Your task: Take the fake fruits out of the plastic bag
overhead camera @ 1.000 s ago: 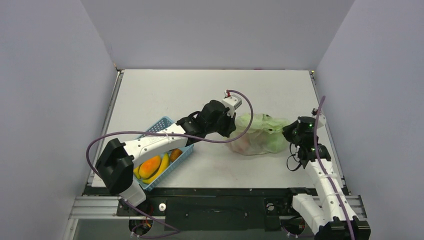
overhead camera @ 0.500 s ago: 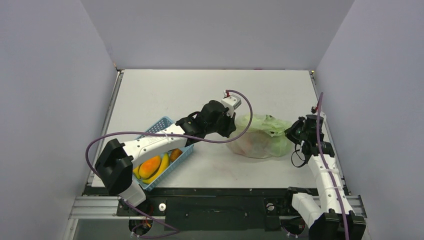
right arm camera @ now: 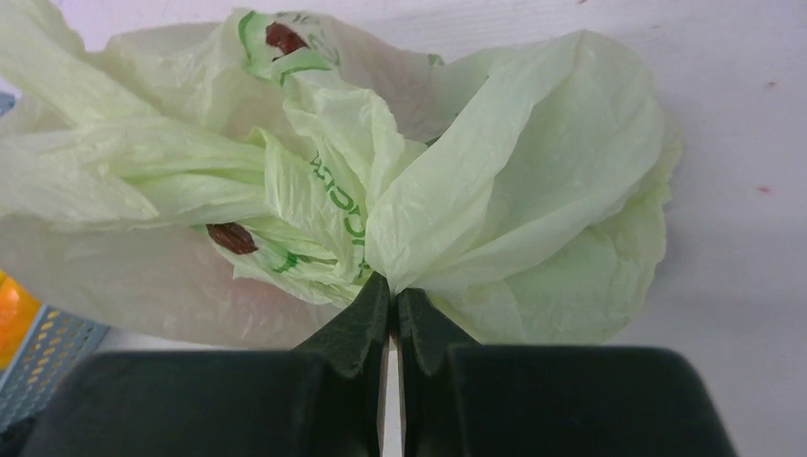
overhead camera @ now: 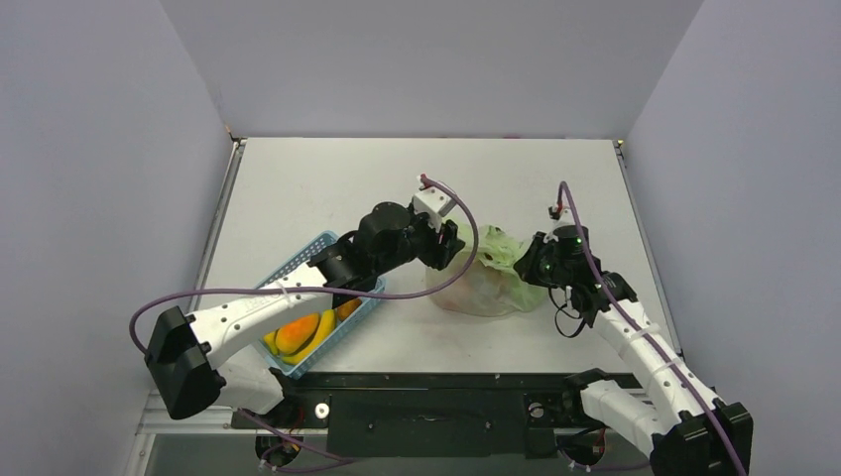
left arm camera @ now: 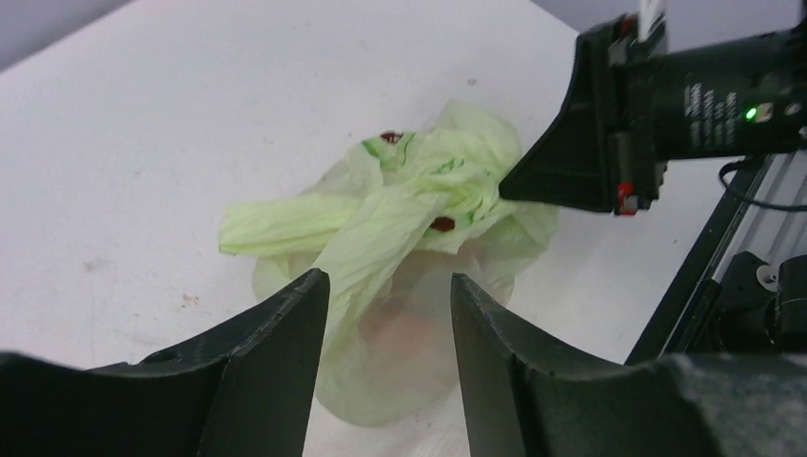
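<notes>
Opening just now, the left pincer (left arm camera: 388,283) is standing apart, holding nothing. The right pincer (right arm camera: 392,297) is staying clamped on the bag (overhead camera: 484,280), pulling it left across the bench (overhead camera: 327,188). The fruits (left arm camera: 404,328) are still lying inside.

arms (overhead camera: 248,309): white links, black joints | cables (overhead camera: 208,292): purple | wrist light (left arm camera: 751,113): green

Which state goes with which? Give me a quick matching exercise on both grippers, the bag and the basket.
Things:
1. left gripper
2. right gripper
3. plastic bag
4. basket

States:
A. holds bananas
B. open, above the bag
C. shut on a fold of the bag
D. crumpled on the table

Pairs: 1-B, 2-C, 3-D, 4-A
</notes>
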Robot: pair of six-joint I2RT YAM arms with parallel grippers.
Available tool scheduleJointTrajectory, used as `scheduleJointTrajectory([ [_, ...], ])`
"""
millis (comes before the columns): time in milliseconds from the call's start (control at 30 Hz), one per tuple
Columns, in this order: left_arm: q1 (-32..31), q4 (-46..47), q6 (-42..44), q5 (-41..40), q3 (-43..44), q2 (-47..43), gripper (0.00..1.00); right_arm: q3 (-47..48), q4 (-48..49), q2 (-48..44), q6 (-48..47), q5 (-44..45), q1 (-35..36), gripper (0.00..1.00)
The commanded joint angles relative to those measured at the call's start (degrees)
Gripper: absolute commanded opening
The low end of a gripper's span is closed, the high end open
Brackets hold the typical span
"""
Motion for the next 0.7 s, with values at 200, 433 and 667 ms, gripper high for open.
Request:
scheduleJointTrajectory([
  [200, -0.9, -3.7, 4.0, -3.8, 7.9, 7.0, 0.48, 2.2, 2.6, 2.0, -0.1, 0.6, 12.6, 0.00],
  [433, -1.5, -7.2, 6.1, -2.0, 10.2, 11.1, 0.73, 2.5, 2.3, 1.6, 0.2, 0.6, 13.7, 0.00],
  [667, -5.1, -9.2, 8.9, -5.1, 9.8, 11.3, 0.86, 2.4, -1.7, -2.9, -0.6, 9.2, 13.6, 0.00],
])
